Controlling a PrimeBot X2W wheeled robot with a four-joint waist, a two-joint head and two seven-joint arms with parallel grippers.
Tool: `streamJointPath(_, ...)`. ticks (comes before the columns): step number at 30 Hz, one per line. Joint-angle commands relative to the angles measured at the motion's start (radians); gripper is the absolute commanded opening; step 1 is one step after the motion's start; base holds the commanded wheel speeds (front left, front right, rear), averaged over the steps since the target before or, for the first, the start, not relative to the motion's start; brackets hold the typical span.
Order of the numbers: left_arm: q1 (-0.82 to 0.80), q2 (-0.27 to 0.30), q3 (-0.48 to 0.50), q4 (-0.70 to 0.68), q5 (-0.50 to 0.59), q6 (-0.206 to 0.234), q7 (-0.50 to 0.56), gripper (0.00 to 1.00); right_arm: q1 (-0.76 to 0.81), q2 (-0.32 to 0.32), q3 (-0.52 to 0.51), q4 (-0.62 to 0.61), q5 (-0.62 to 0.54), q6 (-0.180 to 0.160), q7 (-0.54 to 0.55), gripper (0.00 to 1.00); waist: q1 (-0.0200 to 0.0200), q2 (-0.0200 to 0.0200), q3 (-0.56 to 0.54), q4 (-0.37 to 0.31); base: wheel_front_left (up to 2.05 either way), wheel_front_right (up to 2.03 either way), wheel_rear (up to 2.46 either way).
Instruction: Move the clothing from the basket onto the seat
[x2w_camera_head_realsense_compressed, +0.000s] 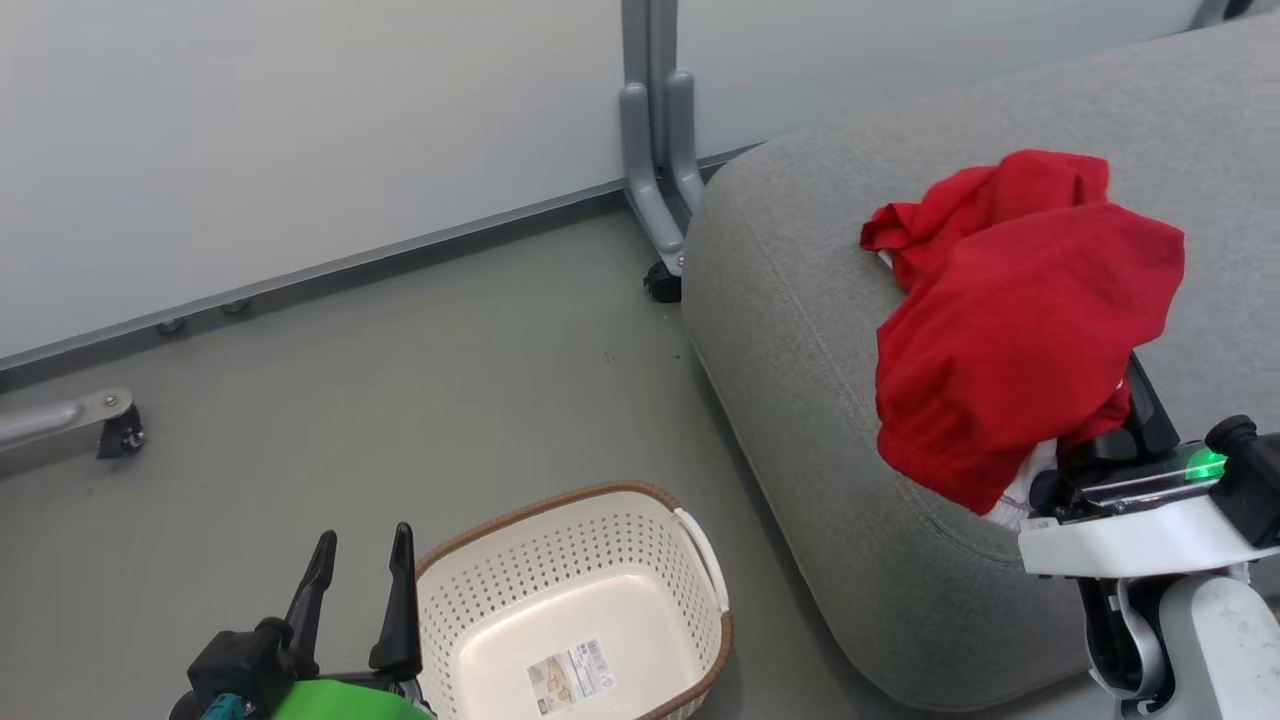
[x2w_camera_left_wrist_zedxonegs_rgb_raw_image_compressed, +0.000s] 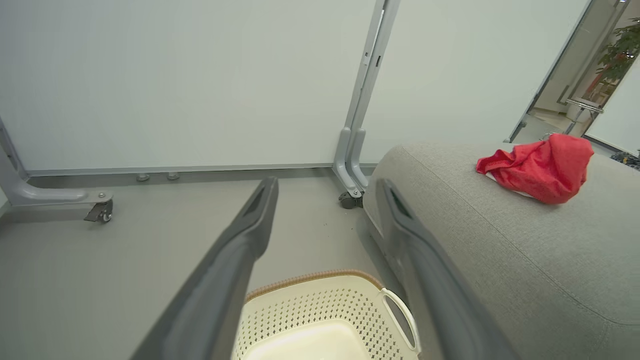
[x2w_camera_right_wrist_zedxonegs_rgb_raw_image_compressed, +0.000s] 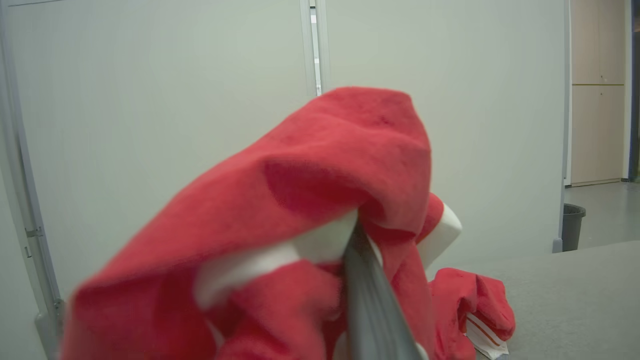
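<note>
Clothing (x2w_camera_head_realsense_compressed: 1020, 330), frame right, is clamped by the right gripper (x2w_camera_head_realsense_compressed: 1125, 430), best released well inside the seat (x2w_camera_head_realsense_compressed: 800, 300); left gripper (x2w_camera_head_realsense_compressed: 362, 560) is held apart.

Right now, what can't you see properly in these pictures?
- Jaws of the right gripper: in the head and right wrist views the clothing is draped over them, so the grip is unclear.
- Near end of the basket: cut off by the head view's bottom edge.
- Print on the sticker: too small to read in the head view.
- How many garments: bunched together.
</note>
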Motion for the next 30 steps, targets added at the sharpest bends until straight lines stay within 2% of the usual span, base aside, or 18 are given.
streamJointPath(1, -0.019, 0.002, -0.002, -0.001, -0.01, -0.003, 0.0, 1.0, -0.012, -0.004, -0.007, -0.006, 0.004, -0.002, 0.0, 0.0, 0.0, 0.0, 0.021, -0.087, 0.0, 0.0, 0.0)
streamJointPath(14, -0.043, 0.003, -0.027, 0.003, -0.011, -0.003, 0.0, 1.0, -0.002, 0.0, -0.041, -0.008, 0.005, -0.002, 0.0, 0.0, 0.0, 0.0, 0.058, -0.296, 0.0, 0.0, 0.0)
streamJointPath(23, -0.115, 0.003, -0.099, 0.035, 0.009, -0.003, 0.0, 1.0, 0.046, 0.022, -0.129, -0.046, -0.006, -0.002, 0.0, 0.0, 0.0, 0.0, 0.108, -0.331, 0.0, 0.0, 0.0)
streamJointPath(30, -0.144, 0.005, -0.126, 0.052, 0.009, -0.003, 0.0, 1.0, 0.047, 0.031, -0.149, -0.061, -0.009, -0.002, 0.0, 0.0, 0.0, 0.0, 0.123, -0.337, 0.0, 0.0, 0.0)
